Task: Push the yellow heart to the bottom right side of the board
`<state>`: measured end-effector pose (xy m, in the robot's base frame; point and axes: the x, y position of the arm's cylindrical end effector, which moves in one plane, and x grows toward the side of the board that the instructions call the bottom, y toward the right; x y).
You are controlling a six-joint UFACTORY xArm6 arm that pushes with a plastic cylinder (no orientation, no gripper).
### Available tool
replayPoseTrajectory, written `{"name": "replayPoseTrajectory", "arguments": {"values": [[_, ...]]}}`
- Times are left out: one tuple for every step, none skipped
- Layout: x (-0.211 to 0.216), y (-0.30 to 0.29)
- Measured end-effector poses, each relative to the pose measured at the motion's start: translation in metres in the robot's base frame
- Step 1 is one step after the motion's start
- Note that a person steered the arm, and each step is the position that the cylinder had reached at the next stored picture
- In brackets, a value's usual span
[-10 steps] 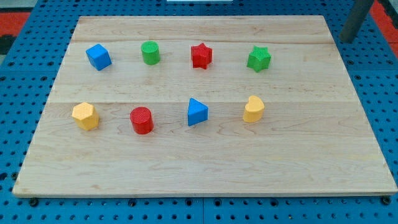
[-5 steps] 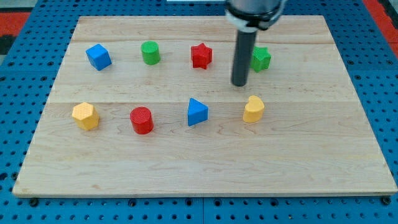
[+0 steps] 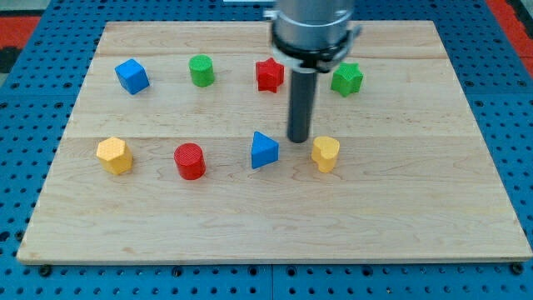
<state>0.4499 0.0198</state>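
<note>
Setting: pale wooden board [image 3: 275,225] on a blue perforated bench [image 3: 25,150]; a broad bare strip of board lies toward the view's bottom, below every block. Jaws: none fitted, so no spread or pinch to record; the arm ends in a dark rod, my tip [image 3: 298,139] resting on the board. Item 1, yellow heart [image 3: 326,153]: just beside my tip, toward the view's lower right, apparently touching or nearly so; sits right of board centre, well apart from the bottom right corner. Judgement: the heart lies between my tip and that corner, so a push down-right looks suitably lined up. Item 2, blue triangular block [image 3: 264,150]: near my tip, on the view's left. Items 3–4, red cylinder [image 3: 190,160] and yellow hexagonal block [image 3: 114,155]: farther left in the same row. Far row, above my tip: blue cube [image 3: 132,75], green cylinder [image 3: 201,70], red star [image 3: 269,74], green star [image 3: 347,78].
</note>
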Motion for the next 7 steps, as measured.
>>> {"name": "replayPoseTrajectory", "arguments": {"values": [[0.025,-0.008],[0.030,0.044],[0.030,0.067],[0.026,0.034],[0.011,0.016],[-0.002,0.032],[0.007,0.088]]}}
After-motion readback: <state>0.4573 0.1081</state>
